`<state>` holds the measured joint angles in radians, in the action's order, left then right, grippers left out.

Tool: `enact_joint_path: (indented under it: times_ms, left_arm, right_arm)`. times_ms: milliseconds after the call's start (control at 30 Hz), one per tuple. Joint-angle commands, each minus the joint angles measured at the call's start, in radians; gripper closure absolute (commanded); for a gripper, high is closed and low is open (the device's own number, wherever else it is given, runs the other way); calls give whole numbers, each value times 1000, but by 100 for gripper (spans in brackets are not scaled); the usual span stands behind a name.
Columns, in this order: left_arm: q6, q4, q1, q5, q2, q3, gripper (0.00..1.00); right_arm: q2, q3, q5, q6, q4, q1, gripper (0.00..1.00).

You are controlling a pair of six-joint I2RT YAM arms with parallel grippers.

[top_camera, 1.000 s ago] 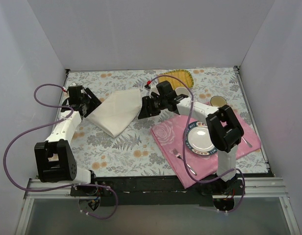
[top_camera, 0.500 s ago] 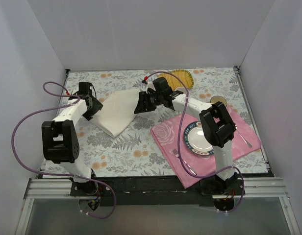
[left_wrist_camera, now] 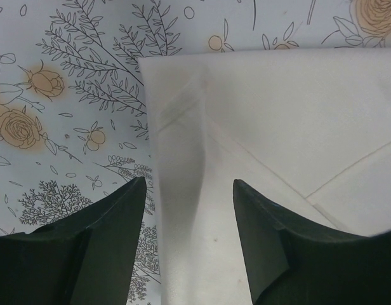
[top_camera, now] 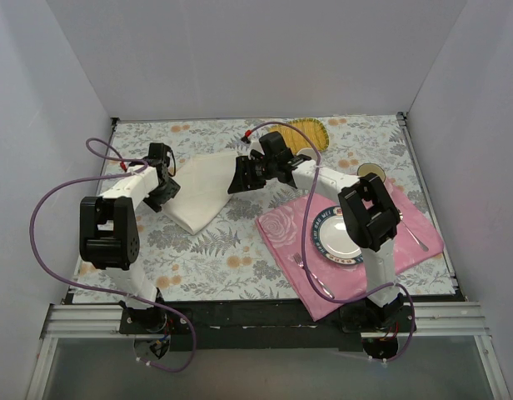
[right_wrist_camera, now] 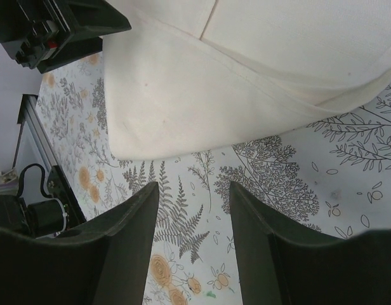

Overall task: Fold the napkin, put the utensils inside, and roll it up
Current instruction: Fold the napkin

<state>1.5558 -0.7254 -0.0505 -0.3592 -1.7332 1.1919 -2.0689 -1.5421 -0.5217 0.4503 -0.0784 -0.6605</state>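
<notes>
2 arms reach over the flowered tablecloth [top_camera: 206,250] toward the napkin [top_camera: 198,190], each from its own side. The napkin lies folded on the left half of the table, a cream wedge with its point toward the near edge, well apart from the pink mat [top_camera: 281,229].

At the napkin's left edge sits the left gripper [top_camera: 166,185]. Its wrist camera shows the 2 black fingers [left_wrist_camera: 100,254] standing wide apart, astride the napkin's edge just short of a corner. Cloth with a soft raised crease fills the gap between them. Nothing is pinched, and whether the tips touch the fabric I cannot tell.

By the napkin's far right corner sits the right gripper [top_camera: 237,179]. In its wrist view the jaws are also parted, with only patterned tablecloth in the gap. The napkin's rounded folded edge lies just beyond the fingertips, not held. The other gripper shows in that view's upper left corner, across the cloth.

On the pink mat stands a plate [top_camera: 340,236] with a blue rim. Near the mat's near-left side lies a fork [top_camera: 300,261], and near its right edge a spoon [top_camera: 325,289]. A yellow mat [top_camera: 305,132] lies at the far edge behind the right arm, and a small cup [top_camera: 371,172] stands near the pink mat's far corner.
</notes>
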Motion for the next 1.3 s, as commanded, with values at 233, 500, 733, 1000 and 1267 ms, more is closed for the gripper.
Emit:
enact_joint_path:
  times_ms: [233, 500, 733, 1000, 1267]
  left_arm:
    - [24, 76, 1, -81, 49, -57, 54]
    - [-22, 165, 1, -37, 122, -106, 63]
    - [-89, 314, 1, 65, 211, -176, 79]
    - [-157, 454, 1, 141, 274, -248, 100]
    - [-229, 583, 43, 129, 258, -362, 100]
  right_arm:
    - [-134, -145, 8, 16, 37, 6, 44]
    - [-215, -208, 0, 10, 61, 7, 47]
    - [-227, -214, -3, 30, 69, 6, 48]
    - [-215, -211, -6, 39, 115, 7, 49]
    - [-263, -210, -72, 109, 213, 7, 51]
